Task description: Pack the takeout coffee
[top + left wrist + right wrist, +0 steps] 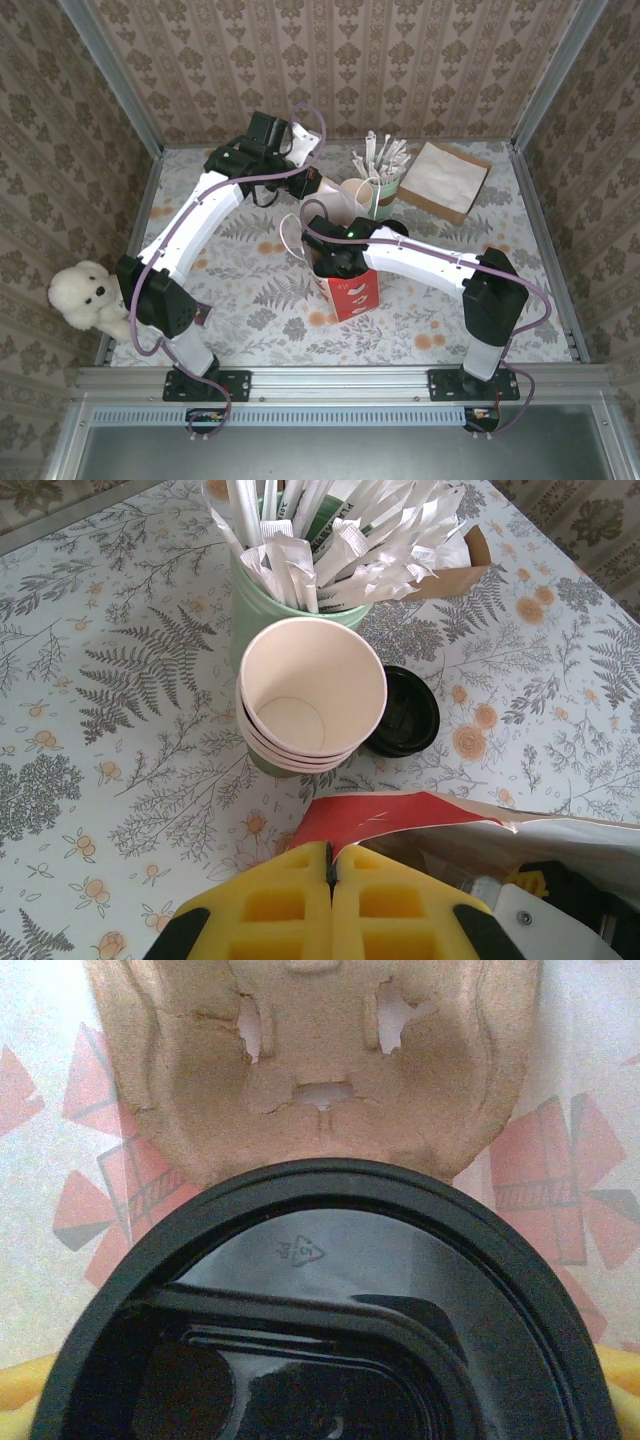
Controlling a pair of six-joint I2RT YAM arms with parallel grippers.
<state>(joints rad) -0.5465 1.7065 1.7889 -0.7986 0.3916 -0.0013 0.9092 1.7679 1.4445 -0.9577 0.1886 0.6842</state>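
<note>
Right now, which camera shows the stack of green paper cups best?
The left wrist view: the stack of green paper cups sits central, mouth open, rims countable. In the top view the stack is small, beside the left arm.

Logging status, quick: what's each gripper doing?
Left gripper: closed, holding the rim of the red paper bag.
Right gripper: spread wide, not yet gripping the black lid inside the bag.

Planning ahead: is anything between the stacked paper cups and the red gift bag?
No. The right gripper, with a round black plastic lid between its jaws, sits in the mouth of the red paper gift bag. Between the stack of green, cream-rimmed paper cups and the bag lies bare floral tablecloth.
</note>
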